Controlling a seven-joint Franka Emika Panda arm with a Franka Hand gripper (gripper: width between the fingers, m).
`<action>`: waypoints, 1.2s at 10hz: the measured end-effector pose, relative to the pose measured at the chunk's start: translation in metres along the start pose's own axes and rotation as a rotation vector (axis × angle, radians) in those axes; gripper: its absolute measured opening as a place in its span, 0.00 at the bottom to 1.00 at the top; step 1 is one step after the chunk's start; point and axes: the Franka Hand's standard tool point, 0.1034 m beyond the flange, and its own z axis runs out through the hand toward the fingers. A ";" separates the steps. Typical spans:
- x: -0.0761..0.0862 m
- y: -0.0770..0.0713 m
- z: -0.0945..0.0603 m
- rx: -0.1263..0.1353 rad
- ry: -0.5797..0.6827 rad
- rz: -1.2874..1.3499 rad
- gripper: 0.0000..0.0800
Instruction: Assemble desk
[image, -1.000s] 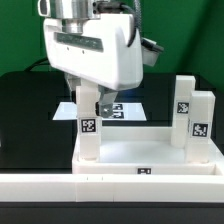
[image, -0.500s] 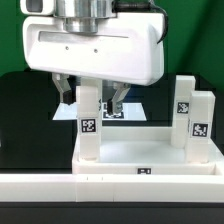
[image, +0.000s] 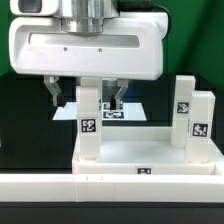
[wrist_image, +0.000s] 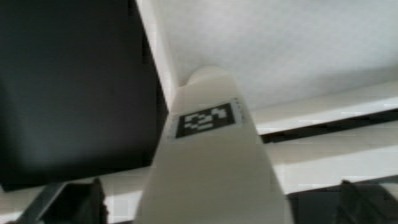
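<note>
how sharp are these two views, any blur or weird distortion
Exterior view: fairly sharp, tags on the legs readable, the near leg crisp, while the gripper housing close to the lens fills the top and looks soft. Wrist view: blurry overall, that leg stretched into a tapering wedge by perspective, its tag smeared, fingertips dark and out of focus at the edge.

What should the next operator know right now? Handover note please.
Gripper: open, fingers either side of the near leg, not clamped.
Desk top: flat against the border wall.
Legs: four stand upright on the top, two on the exterior view's left under the gripper, two on its right. Fourth leg partly visible behind the near leg.
Marker board: behind, on the table.
Done: four legs standing in place; how firmly seated cannot be told.
Left: likely finish the near leg.
</note>
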 end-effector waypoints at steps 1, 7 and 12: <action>-0.001 0.000 0.001 -0.001 0.000 -0.061 0.81; -0.001 0.002 0.001 0.000 -0.001 -0.151 0.49; -0.001 0.002 0.001 0.000 -0.001 0.040 0.36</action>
